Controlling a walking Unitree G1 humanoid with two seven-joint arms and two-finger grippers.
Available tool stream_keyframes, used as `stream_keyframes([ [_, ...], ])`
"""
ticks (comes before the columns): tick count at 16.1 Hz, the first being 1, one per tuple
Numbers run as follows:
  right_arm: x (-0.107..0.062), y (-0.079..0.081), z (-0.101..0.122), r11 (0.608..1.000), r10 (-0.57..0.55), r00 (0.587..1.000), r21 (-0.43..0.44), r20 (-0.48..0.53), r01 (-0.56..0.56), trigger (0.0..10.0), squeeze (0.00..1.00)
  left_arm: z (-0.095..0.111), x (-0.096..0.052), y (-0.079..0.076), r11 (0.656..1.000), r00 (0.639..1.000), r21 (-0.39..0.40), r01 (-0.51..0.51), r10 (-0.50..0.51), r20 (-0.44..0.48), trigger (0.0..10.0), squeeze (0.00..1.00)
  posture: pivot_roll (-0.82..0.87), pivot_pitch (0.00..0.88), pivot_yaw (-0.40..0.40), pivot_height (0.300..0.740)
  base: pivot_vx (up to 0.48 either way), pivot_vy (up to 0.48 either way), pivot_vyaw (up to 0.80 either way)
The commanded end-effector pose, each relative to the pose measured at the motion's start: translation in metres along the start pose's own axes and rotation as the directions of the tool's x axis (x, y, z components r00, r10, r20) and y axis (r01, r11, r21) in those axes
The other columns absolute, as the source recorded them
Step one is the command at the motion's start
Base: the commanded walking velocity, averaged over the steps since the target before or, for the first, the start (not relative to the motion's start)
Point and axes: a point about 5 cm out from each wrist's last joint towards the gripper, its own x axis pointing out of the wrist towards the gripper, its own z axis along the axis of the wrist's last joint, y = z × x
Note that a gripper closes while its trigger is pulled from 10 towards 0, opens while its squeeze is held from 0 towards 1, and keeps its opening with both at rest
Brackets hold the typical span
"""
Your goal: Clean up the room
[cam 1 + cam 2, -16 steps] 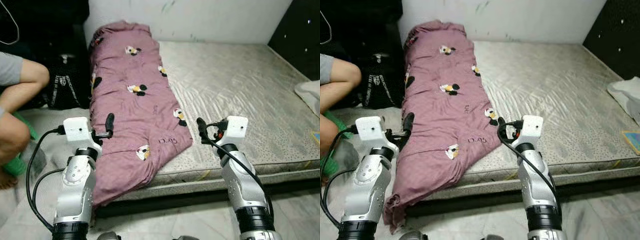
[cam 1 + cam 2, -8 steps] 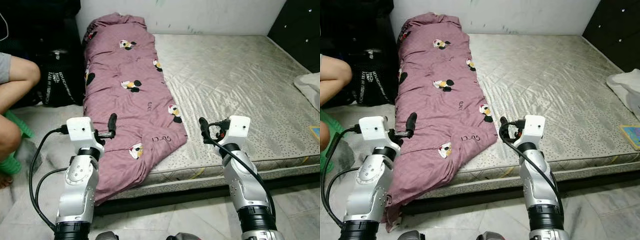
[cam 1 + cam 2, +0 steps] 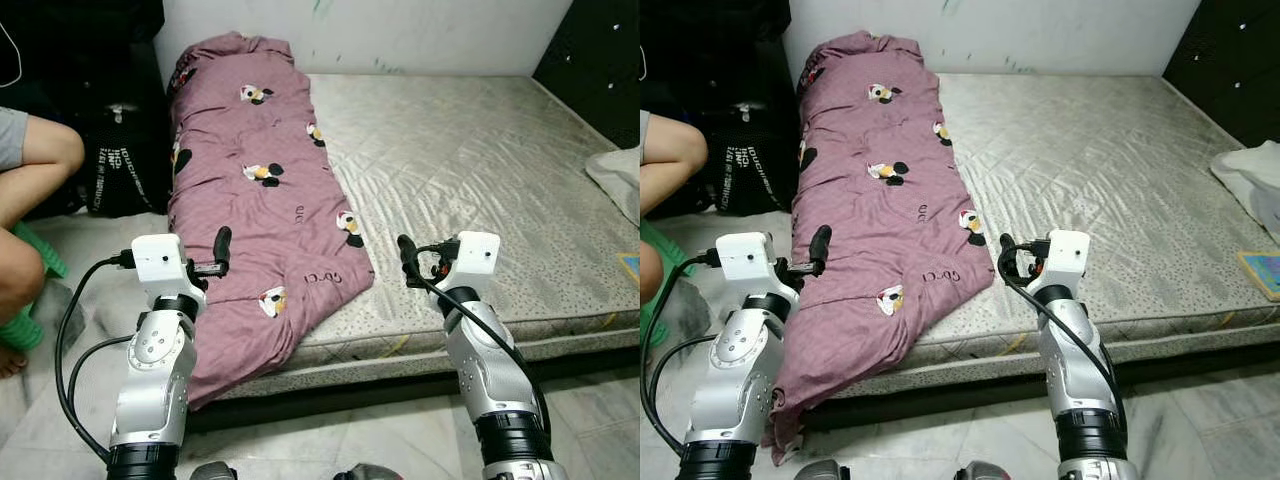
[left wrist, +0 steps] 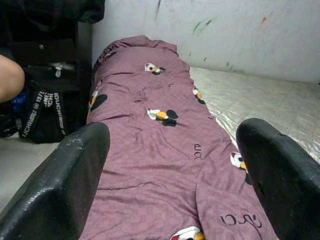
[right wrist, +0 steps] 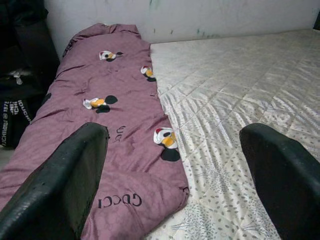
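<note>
A mauve blanket (image 3: 262,190) printed with cartoon mice lies lengthwise on the left part of a grey mattress (image 3: 470,160). Its near end hangs over the mattress's front edge. My left gripper (image 3: 222,242) is held open just above the blanket's near left side. The left wrist view looks along the blanket between its two spread fingers (image 4: 75,175). My right gripper (image 3: 404,254) is open over the mattress, just right of the blanket's near right corner (image 5: 165,195). Nothing is between either pair of fingers.
A person's bent leg (image 3: 40,160) and a green object (image 3: 25,330) are on the floor at the left. A black bag (image 3: 120,170) stands beside the bed. White cloth (image 3: 620,180) and a colourful flat item (image 3: 1265,272) lie at the mattress's right edge. Pale floor (image 3: 350,430) runs along the front.
The whole picture has shifted a little, so the camera moved. Both arms hold the same pose and the blanket lies as before.
</note>
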Motion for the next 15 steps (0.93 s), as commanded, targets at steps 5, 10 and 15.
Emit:
stream_keyframes([
  [5, 0.0009, -0.0017, 0.0018, 1.0, 0.01, 1.0, -0.012, -0.003, -0.01, 10.0, 0.0, 0.0008, 0.0003, -0.0005, 1.0, 1.0, 0.015, -0.009, 0.009, 0.006, 10.0, 0.0, -0.02, 0.0, -0.082, 0.651, 0.0, 0.0, 0.0],
  [10, 0.0018, -0.0014, 0.0018, 1.0, 0.014, 1.0, -0.011, -0.011, -0.014, 10.0, 0.0, 0.0016, 0.0003, -0.002, 1.0, 1.0, 0.01, 0.007, -0.007, 0.008, 10.0, 0.0, -0.02, 0.0, -0.085, 0.641, 0.0, 0.0, 0.0],
  [15, 0.0024, 0.0045, 0.0022, 0.997, 0.062, 0.998, -0.035, -0.012, -0.062, 10.0, 0.0, 0.0021, -0.0009, -0.003, 1.0, 1.0, 0.0, 0.017, -0.017, 0.011, 10.0, 0.0, -0.02, 0.0, -0.086, 0.641, 0.0, 0.0, 0.16],
])
